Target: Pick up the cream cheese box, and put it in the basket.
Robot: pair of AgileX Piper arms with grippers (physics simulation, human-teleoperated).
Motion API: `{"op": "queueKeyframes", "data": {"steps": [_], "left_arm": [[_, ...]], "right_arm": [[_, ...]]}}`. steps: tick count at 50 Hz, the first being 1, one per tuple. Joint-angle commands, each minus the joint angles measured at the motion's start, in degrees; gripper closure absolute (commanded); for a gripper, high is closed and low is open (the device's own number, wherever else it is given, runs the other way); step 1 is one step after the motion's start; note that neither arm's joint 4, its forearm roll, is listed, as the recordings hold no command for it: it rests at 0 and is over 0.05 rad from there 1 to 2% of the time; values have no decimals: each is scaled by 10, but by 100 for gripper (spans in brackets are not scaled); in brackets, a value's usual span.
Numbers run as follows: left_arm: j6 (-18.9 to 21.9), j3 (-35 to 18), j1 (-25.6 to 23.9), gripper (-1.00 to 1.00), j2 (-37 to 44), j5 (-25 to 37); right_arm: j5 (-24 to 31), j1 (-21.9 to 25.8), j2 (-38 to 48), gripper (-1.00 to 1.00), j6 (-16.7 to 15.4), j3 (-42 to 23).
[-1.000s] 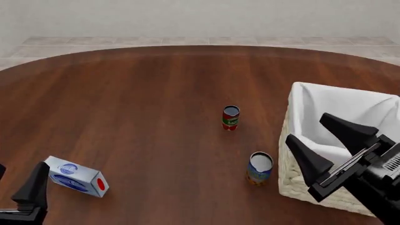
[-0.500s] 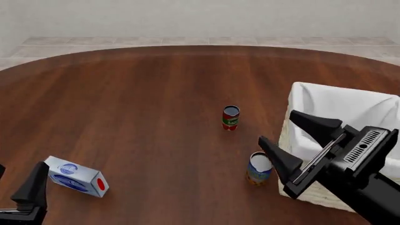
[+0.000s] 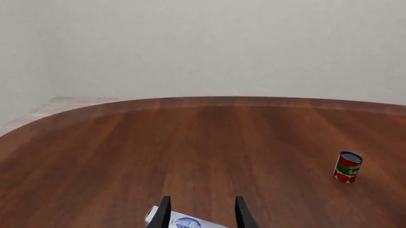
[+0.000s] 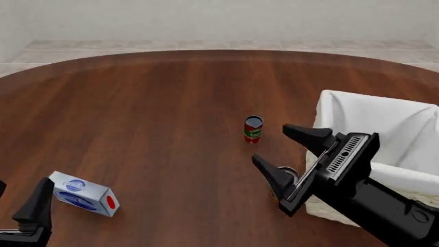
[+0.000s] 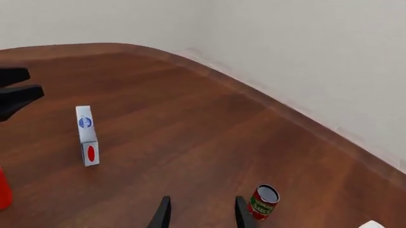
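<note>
My left hand (image 4: 28,216) sits low at the near edge, spread uncertain, with the box (image 4: 84,194) lying on the table (image 4: 158,103) just beyond it. My right hand (image 4: 288,154) hangs wide open beside the basket (image 4: 384,123), a red can (image 4: 253,129) farther out.

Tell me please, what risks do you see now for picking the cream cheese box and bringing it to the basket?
1. The open right gripper hangs just above the can beside the basket; it could knock that can over.
2. The cream cheese box lies far to the left, right by the left gripper, so the right arm may have to stretch far to reach it.
3. The red can stands near the way across.
</note>
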Motion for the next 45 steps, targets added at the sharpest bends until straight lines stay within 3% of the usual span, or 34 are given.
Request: {"op": "queueKeyframes", "data": {"steps": [1,45], "left_arm": [[3,0,-2,-100,0,1],[-1,-1,2,-100,0,-2]], "right_arm": [[-13,28,45,-100,-5,-14],[-38,99,153,-100,-12,-49]]}}
